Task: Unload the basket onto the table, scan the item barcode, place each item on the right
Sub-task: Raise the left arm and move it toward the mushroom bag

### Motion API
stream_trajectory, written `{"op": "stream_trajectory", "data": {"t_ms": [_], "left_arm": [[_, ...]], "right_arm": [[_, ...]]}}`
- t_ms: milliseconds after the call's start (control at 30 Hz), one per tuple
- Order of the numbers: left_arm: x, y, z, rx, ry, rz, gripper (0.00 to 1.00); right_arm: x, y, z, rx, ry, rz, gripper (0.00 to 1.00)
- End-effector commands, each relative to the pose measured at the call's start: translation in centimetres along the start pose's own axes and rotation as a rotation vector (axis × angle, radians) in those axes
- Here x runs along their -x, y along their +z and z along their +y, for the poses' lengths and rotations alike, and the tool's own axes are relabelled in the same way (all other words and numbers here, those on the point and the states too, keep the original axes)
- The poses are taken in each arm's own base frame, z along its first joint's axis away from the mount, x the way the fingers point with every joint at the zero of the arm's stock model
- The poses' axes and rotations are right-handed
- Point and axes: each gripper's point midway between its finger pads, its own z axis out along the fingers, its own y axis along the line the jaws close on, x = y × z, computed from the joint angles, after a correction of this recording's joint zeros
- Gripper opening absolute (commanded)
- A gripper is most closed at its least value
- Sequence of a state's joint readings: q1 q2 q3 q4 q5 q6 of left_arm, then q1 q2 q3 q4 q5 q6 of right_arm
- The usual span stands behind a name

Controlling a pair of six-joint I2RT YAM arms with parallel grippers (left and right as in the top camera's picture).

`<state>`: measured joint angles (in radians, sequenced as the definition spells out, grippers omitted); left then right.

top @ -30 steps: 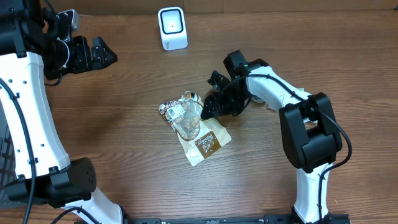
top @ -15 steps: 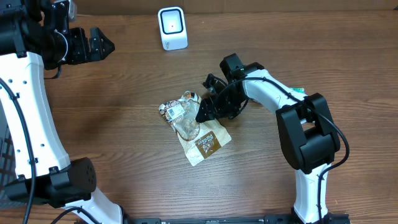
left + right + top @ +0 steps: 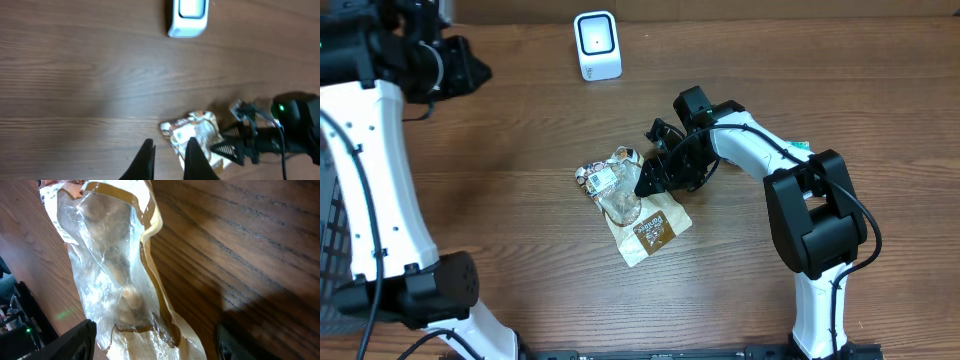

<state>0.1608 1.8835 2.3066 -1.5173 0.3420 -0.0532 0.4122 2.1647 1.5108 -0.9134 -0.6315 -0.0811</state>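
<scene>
The item, a crumpled clear-and-brown snack bag with a white label, lies flat mid-table. It also appears in the left wrist view and fills the right wrist view. The white scanner stands at the table's far edge, seen again from the left wrist. My right gripper is open and low at the bag's right side, with the bag's end lying between its fingers. My left gripper hangs high at the far left, fingers drawn together on nothing.
A wire basket sits off the table's left edge. A small green thing lies by the right arm's elbow. The right arm's links stretch from the front right across to the bag.
My left gripper has pulled back toward the far left corner and its fingers have closed together. The right gripper edged left onto the bag's side, then held still.
</scene>
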Motion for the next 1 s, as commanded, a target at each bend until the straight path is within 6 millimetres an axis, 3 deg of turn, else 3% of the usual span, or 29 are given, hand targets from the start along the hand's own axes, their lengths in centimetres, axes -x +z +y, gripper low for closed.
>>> {"op": "stream_trajectory", "data": {"t_ms": [0,167,400,600,733,967], "left_arm": [[-1.2,3.0,-2.3,-0.049,0.0,0.092,0.04],[-3.0,5.0,-5.2,-0.064,0.01,0.161,0.05],[-3.4,4.4,-5.8,-0.071,-0.02,0.155,0.05],[-6.5,5.2,-6.8,-0.115,-0.006,0.182,0.05],[-9.4,8.1,-6.9,-0.126,-0.048,0.196,0.04],[-15.4,15.6,-6.8,-0.113,-0.203,0.283,0.04]], "right_arm": [[-0.4,0.2,-0.2,-0.008,0.018,0.005,0.68],[0.3,0.2,0.1,0.009,0.073,-0.022,0.62],[0.7,0.2,0.4,0.02,0.075,-0.034,0.57],[1.1,0.4,0.2,0.02,0.082,-0.048,0.5],[1.3,0.5,0.1,0.021,0.09,-0.052,0.46],[1.3,0.5,0.1,0.021,0.11,-0.052,0.39]]}}
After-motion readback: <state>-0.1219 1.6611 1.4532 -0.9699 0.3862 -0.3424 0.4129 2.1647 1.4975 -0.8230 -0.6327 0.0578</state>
